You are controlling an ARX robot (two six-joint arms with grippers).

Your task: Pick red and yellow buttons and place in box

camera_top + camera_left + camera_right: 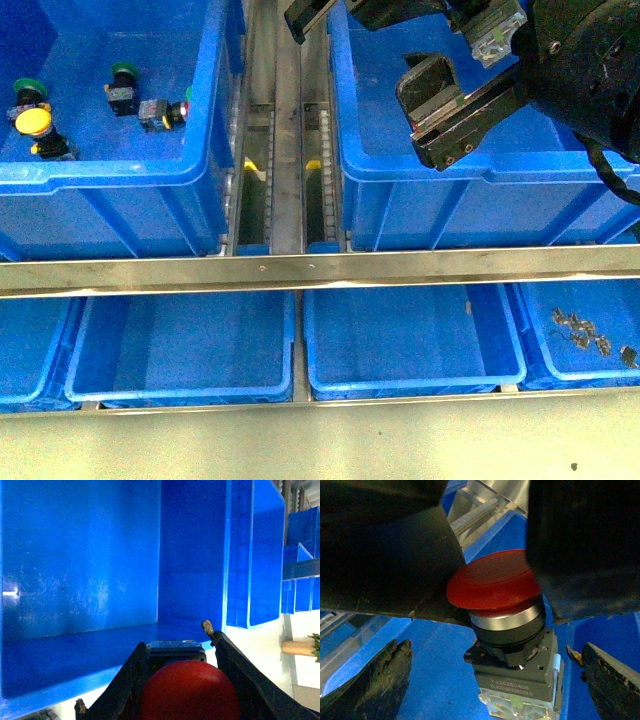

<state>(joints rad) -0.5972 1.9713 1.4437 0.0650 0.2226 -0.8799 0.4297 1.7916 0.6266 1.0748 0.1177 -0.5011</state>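
Observation:
The red button (492, 582) has a red mushroom cap, a chrome collar and a grey body with a clear base. My left gripper (175, 646) is shut on it, and its black fingers (395, 555) clamp the cap from both sides. The cap (190, 690) fills the space between those fingers in the left wrist view, with the box (90, 570) behind. My right gripper (495, 650) is open, one fingertip on each side of the button's body and apart from it. Both arms hang over the box (450, 200). The yellow button (33, 122) lies in the left crate (100, 180).
Green-capped switches (27, 90) (122, 72) and a small grey switch (160, 112) share the left crate. A roller track (285, 150) runs between the crates. A steel rail (320, 268) crosses in front, with shallow blue trays (190, 350) below. One tray holds metal clips (585, 330).

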